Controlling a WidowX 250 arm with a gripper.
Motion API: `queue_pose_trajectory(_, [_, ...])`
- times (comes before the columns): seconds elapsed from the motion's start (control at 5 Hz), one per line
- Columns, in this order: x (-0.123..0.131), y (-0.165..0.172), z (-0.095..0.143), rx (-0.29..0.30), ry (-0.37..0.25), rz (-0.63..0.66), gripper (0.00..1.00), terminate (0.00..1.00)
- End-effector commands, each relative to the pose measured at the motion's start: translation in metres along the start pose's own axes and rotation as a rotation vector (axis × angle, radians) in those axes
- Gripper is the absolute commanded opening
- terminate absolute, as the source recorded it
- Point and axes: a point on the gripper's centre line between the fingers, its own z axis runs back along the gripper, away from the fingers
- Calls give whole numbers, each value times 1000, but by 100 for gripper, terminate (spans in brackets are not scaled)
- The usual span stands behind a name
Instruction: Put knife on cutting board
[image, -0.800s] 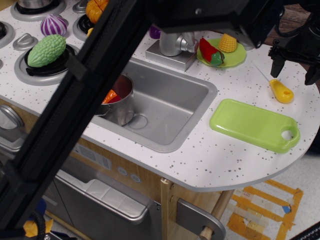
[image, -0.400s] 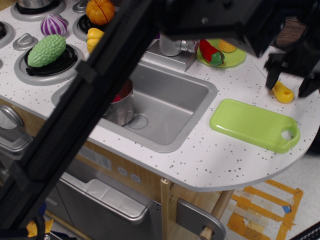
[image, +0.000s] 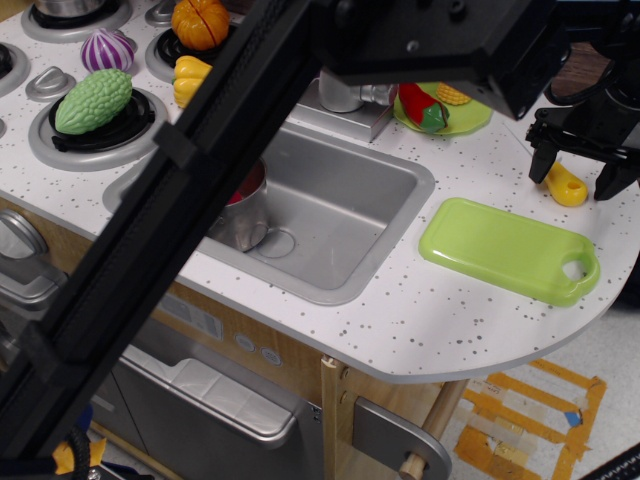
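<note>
The knife's yellow handle lies on the speckled counter just beyond the far edge of the cutting board; its blade is hidden under the gripper. The light-green cutting board lies flat at the counter's right end, its hole toward the right. My black gripper hangs low over the knife with its two fingers spread, one on each side of the handle. The jaws are open and hold nothing.
A round green plate with a red pepper and corn sits behind. The sink holds a metal pot. Toy vegetables sit on the burners at left. The arm's black body crosses the view diagonally. The counter's edge curves just right of the board.
The gripper has come down and slightly forward over the knife, so its fingers now straddle the yellow handle and cover the blade. The knife and board have not moved.
</note>
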Motion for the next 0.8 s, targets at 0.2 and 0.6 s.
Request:
queue_pose_trajectory(0.2, [19,16,3,-83,-43,50,100,0])
queue_pose_trajectory(0.6, [18,17,-4,-149,-5,103,0,0])
